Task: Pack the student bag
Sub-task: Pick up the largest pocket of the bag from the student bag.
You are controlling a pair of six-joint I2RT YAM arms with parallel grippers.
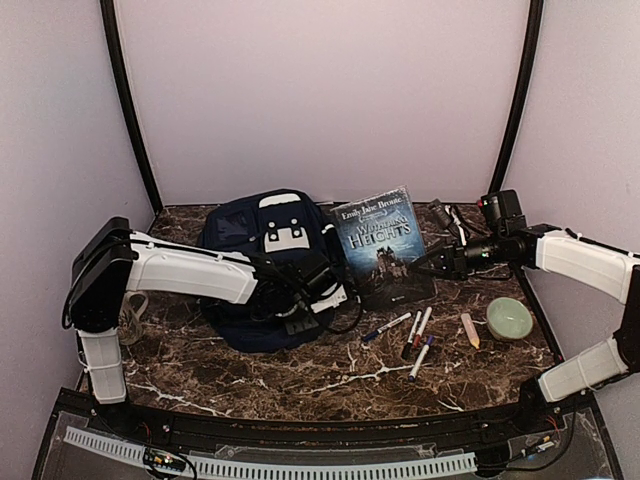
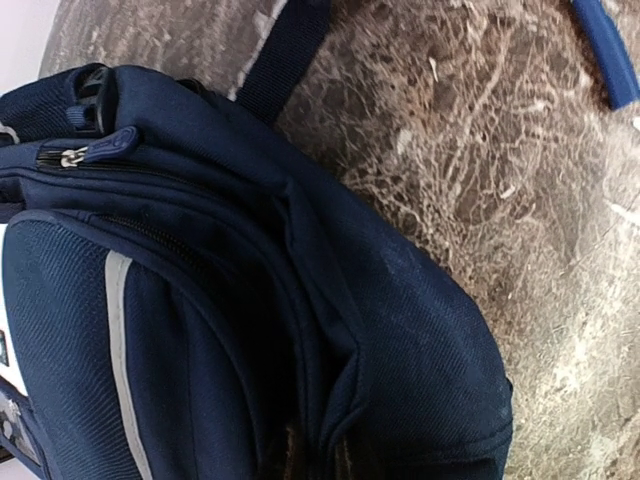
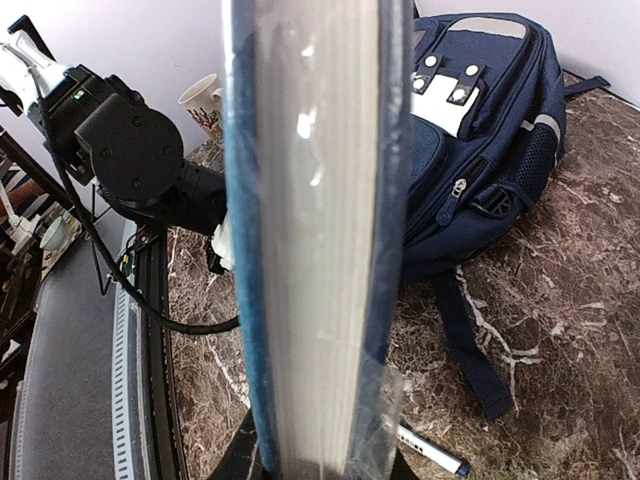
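Book (image 3: 310,250) "Wuthering Heights", Emily Jane Brontë, in rt pincer (image 1: 422,266), nr student bag (image 1: 240,240).

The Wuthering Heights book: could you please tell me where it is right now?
In the top external view the book stands right of centre, between the student bag on its left and the right gripper holding its right edge.

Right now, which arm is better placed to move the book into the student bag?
Right. The right gripper clamps the book by its edge, holding it upright beside the student bag. The left gripper is down on the bag itself, away from the book.
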